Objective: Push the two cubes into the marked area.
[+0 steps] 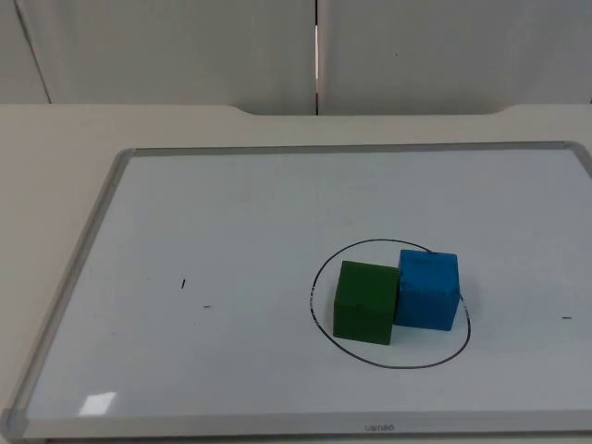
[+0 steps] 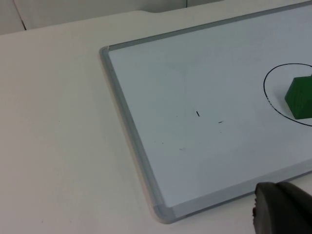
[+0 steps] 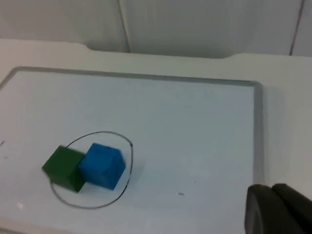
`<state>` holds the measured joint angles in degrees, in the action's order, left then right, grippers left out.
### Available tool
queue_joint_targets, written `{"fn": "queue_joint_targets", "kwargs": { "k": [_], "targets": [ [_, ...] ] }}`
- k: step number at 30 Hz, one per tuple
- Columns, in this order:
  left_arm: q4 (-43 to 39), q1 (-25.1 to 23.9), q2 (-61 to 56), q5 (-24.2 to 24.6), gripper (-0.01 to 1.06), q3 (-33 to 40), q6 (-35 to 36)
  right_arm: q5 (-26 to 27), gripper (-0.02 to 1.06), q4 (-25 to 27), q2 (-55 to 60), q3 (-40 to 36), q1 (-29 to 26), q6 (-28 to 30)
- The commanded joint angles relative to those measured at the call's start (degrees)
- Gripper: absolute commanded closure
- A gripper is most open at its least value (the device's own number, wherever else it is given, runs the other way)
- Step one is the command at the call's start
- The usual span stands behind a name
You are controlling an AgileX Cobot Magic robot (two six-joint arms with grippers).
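Inside the drawn oval (image 1: 389, 305) green cube (image 1: 365, 302) touches blue cube (image 1: 428, 290); whiteboard (image 1: 185, 213) logo illegible, both pincers shut.

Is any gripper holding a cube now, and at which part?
No. The green cube and blue cube sit untouched inside the drawn circle on the whiteboard.

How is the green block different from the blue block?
The green cube is green and the blue cube is blue. In the top view, the green cube sits at the left side of the drawn circle and the blue cube at its right side. Both are cubes that look about equal in size, side by side on the whiteboard.
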<state>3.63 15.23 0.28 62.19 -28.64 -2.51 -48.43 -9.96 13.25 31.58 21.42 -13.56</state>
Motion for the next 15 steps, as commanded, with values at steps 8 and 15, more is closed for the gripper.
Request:
{"fn": "queue_joint_targets", "kwargs": {
  "k": [8,15],
  "targets": [
    [-0.1,0.0,-0.3,-0.7,1.05,0.3,0.5,-8.7,1.03,11.6,-9.0,-0.2,-0.3,15.8],
    [-0.1,0.0,-0.3,-0.7,1.05,0.3,0.5,-10.9,1.03,11.0,-13.2,-0.2,-0.1,15.9]
  ]
}}
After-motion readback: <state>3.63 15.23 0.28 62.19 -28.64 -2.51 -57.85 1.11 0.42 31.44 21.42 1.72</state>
